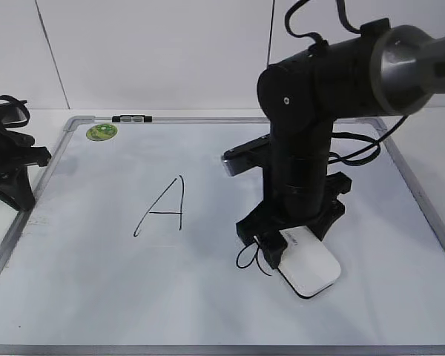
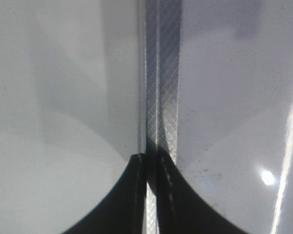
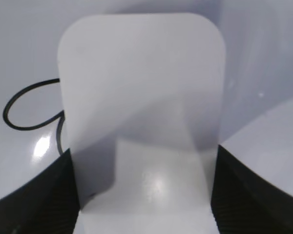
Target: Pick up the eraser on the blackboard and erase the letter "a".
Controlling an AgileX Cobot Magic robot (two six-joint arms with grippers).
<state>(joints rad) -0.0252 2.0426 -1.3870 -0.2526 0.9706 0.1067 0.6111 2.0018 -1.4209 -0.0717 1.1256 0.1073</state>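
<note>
The white board lies flat with a grey frame. My right gripper is shut on the white eraser, which rests on the board at front right; in the right wrist view the eraser fills the space between the black fingers. The small cursive letter "a" sits just left of the eraser, partly hidden by it; its loop shows in the right wrist view. My left gripper rests at the board's left edge, shut and empty.
A large capital "A" is drawn left of centre. A green round magnet sits at the board's far left corner. A black clip sits on the far frame. The board's frame runs under the left gripper.
</note>
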